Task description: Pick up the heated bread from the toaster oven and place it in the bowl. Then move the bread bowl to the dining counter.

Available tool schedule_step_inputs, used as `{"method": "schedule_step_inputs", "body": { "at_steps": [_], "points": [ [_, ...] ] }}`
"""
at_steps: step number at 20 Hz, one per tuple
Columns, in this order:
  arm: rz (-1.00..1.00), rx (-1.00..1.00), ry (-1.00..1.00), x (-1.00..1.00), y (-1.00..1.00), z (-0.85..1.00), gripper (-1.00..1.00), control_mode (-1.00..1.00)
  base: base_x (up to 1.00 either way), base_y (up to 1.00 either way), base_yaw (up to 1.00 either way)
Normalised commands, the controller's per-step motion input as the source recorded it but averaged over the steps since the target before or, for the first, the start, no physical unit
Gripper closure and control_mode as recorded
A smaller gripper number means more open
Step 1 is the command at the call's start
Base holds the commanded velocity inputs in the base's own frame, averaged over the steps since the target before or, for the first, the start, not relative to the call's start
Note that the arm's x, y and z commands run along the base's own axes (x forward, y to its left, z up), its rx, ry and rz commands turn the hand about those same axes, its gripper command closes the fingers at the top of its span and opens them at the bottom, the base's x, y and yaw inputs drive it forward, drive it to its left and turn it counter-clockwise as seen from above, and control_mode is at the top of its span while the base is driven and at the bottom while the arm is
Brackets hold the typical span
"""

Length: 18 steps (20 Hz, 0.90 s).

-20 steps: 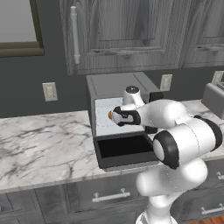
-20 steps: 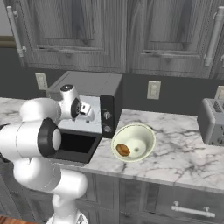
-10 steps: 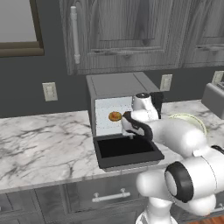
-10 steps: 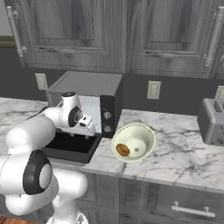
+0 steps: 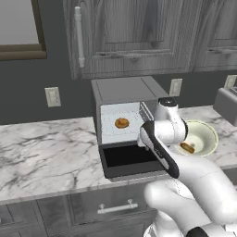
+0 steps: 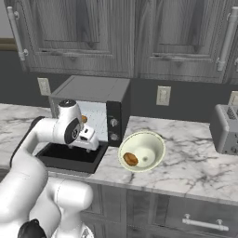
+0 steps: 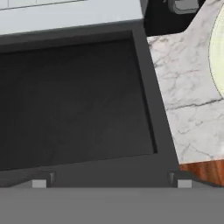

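Observation:
The toaster oven (image 5: 124, 93) (image 6: 95, 90) stands with its black door (image 5: 129, 158) (image 7: 74, 100) dropped flat. On the wire rack inside lies the heated bread (image 5: 121, 123), a small golden bun, partly seen past the arm (image 6: 84, 119). My gripper (image 6: 91, 144) (image 7: 111, 183) hangs open and empty just above the door's right half, pointing down at it. The cream-green bowl (image 5: 206, 134) (image 6: 148, 142) sits to the oven's right, its rim (image 7: 217, 52) at the hand view's edge. The dining counter is out of view.
A longer dark brown bread piece (image 5: 187, 148) (image 6: 131, 159) lies in the bowl. A grey slot toaster (image 6: 225, 128) stands at the far right. The marble counter (image 5: 46, 152) (image 7: 183, 96) runs both ways, with dark cabinets above and wall outlets (image 5: 52, 96) behind.
My hand has drawn back out of the oven's mouth, away from the bun, and now points down over the open door. The bun stays on the rack.

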Motion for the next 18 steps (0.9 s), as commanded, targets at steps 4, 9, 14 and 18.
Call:
{"method": "schedule_step_inputs", "body": {
  "at_steps": [4, 9, 14, 18],
  "points": [
    [0.0, 0.0, -0.44, 0.12, 0.49, 0.87, -1.0, -1.0, 0.0, 0.0, 0.0],
    [0.03, 0.0, -0.35, 0.36, 0.53, 0.61, -1.0, -1.0, 0.0, 0.0, 0.0],
    [0.02, -0.03, -0.07, 0.51, 0.31, 0.18, -1.0, -1.0, 0.0, 0.0, 0.0],
    [0.0, -0.01, 0.0, 0.7, 0.26, 0.0, -1.0, -1.0, 0.0, 0.0, 0.0]
  ]
}}
